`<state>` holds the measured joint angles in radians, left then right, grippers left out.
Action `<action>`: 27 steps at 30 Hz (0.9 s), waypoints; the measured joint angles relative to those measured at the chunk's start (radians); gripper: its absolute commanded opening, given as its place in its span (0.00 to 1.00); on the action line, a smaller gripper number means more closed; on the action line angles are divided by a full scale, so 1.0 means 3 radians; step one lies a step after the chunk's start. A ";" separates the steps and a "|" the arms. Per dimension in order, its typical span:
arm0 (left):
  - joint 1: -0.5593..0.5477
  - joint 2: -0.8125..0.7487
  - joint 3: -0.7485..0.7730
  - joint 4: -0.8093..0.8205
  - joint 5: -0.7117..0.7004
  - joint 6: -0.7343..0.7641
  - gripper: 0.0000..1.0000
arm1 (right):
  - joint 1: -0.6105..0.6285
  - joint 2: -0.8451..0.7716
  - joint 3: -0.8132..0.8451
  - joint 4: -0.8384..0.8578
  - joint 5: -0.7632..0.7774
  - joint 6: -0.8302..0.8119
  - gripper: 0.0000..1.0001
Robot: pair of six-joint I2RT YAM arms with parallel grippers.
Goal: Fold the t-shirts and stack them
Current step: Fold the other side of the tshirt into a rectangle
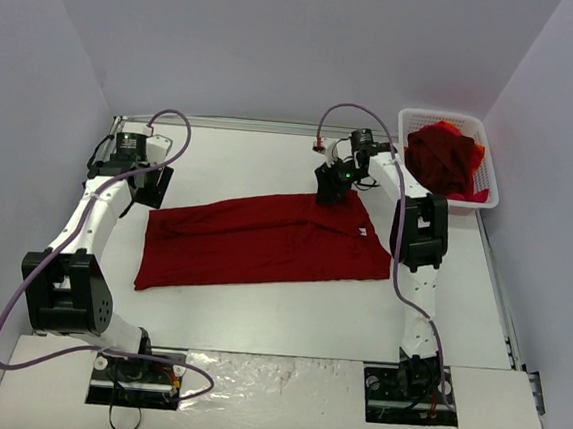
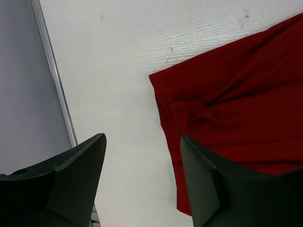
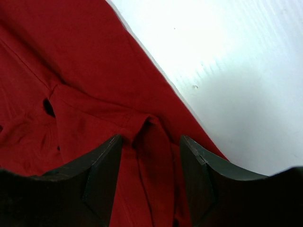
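A dark red t-shirt (image 1: 264, 243) lies spread across the middle of the white table. My left gripper (image 1: 152, 189) hovers by the shirt's far left corner. In the left wrist view that gripper (image 2: 142, 138) stands open over bare table, with the t-shirt's (image 2: 236, 94) edge beside its right finger. My right gripper (image 1: 334, 184) is down at the shirt's far right corner. In the right wrist view this gripper's (image 3: 151, 138) open jaws straddle a raised ridge of the t-shirt (image 3: 71, 56), with gaps on both sides. More red t-shirts (image 1: 442, 158) are heaped in the basket.
A white mesh basket (image 1: 445, 118) stands at the far right corner against the wall. A metal rail (image 2: 52, 71) runs along the table's left edge, close to my left gripper. Grey walls enclose the table on three sides.
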<state>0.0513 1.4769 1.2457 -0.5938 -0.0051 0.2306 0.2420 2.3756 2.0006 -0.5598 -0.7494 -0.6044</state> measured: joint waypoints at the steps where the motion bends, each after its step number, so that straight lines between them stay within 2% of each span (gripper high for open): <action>1: 0.0003 0.0000 -0.0017 -0.0001 0.0000 0.0000 0.63 | 0.0010 0.0004 0.0000 0.0000 0.0000 0.0000 0.47; 8: 0.0005 0.0000 -0.0061 0.0001 0.0001 0.0000 0.63 | 0.0066 0.0041 0.0000 -0.0001 -0.0009 0.0000 0.44; 12: 0.0005 0.0000 -0.0061 0.0003 0.0001 0.0000 0.63 | 0.0070 0.0041 0.0000 -0.0001 -0.0010 -0.0011 0.24; 14: 0.0005 0.0000 -0.0061 0.0003 0.0001 0.0000 0.63 | 0.0070 0.0041 0.0000 -0.0001 -0.0009 -0.0001 0.22; 20: 0.0006 0.0000 -0.0061 0.0004 0.0004 -0.0001 0.63 | 0.0070 0.0041 -0.0019 0.0003 0.0003 -0.0010 0.00; 27: 0.0006 0.0000 -0.0061 0.0004 0.0008 -0.0003 0.63 | 0.0071 0.0036 -0.0090 0.0010 0.0009 -0.0008 0.00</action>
<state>0.0532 1.4769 1.2274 -0.5926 -0.0029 0.2298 0.2634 2.3863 1.9736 -0.5568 -0.7467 -0.6067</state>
